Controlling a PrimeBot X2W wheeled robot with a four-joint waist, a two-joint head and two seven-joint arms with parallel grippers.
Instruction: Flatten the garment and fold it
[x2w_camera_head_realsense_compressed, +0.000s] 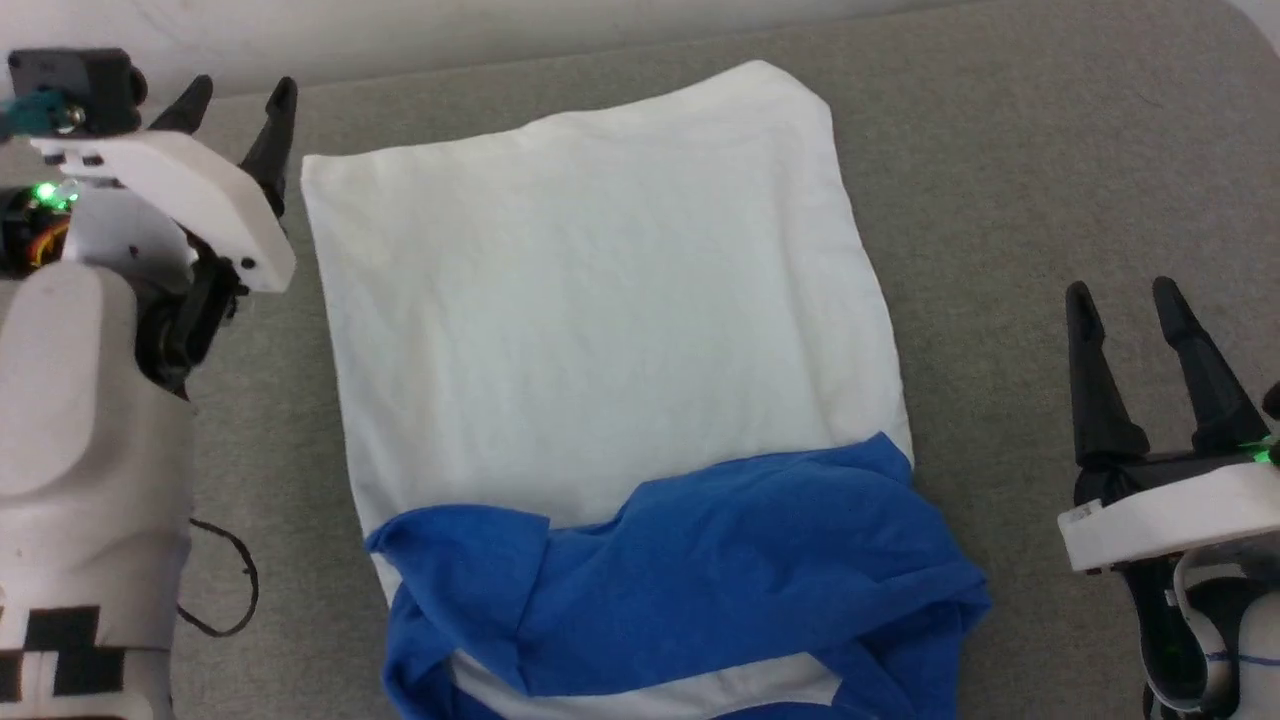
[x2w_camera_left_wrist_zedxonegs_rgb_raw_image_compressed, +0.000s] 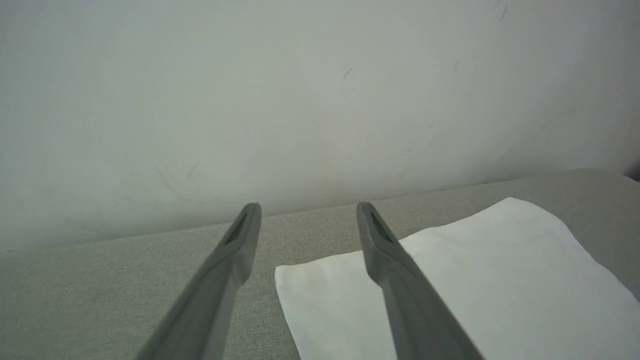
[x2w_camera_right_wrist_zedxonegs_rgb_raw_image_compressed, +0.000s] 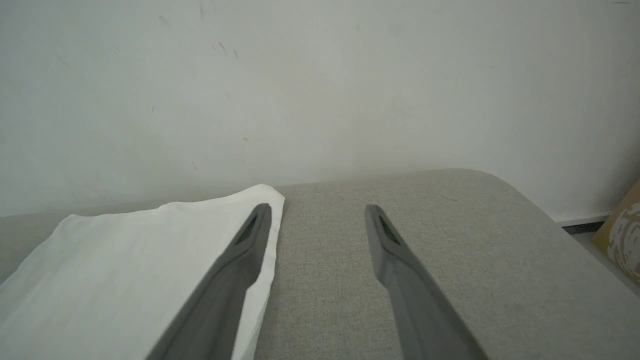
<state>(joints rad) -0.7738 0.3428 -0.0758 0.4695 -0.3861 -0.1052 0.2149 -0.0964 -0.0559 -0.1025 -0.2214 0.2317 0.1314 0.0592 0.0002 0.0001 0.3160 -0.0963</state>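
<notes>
The garment (x2w_camera_head_realsense_compressed: 600, 330) lies spread on the grey table, its white body flat and reaching toward the far wall. Its blue sleeves (x2w_camera_head_realsense_compressed: 700, 570) are folded across the near end, crumpled, with a white strip showing below them. My left gripper (x2w_camera_head_realsense_compressed: 240, 100) hangs open just left of the garment's far left corner, holding nothing. Seen from the left wrist, the white cloth (x2w_camera_left_wrist_zedxonegs_rgb_raw_image_compressed: 475, 280) lies under and right of the left gripper (x2w_camera_left_wrist_zedxonegs_rgb_raw_image_compressed: 308, 212). My right gripper (x2w_camera_head_realsense_compressed: 1125, 300) stands open to the right of the garment, apart from it. From the right wrist, the white cloth (x2w_camera_right_wrist_zedxonegs_rgb_raw_image_compressed: 125, 270) lies left of the right gripper (x2w_camera_right_wrist_zedxonegs_rgb_raw_image_compressed: 317, 212).
A pale wall (x2w_camera_left_wrist_zedxonegs_rgb_raw_image_compressed: 300, 100) rises right behind the grey table (x2w_camera_head_realsense_compressed: 1050, 150). The table's far right corner (x2w_camera_right_wrist_zedxonegs_rgb_raw_image_compressed: 480, 175) is rounded, with a brown object (x2w_camera_right_wrist_zedxonegs_rgb_raw_image_compressed: 622, 235) on the floor beyond it. A thin black cable (x2w_camera_head_realsense_compressed: 235, 590) loops beside my left arm.
</notes>
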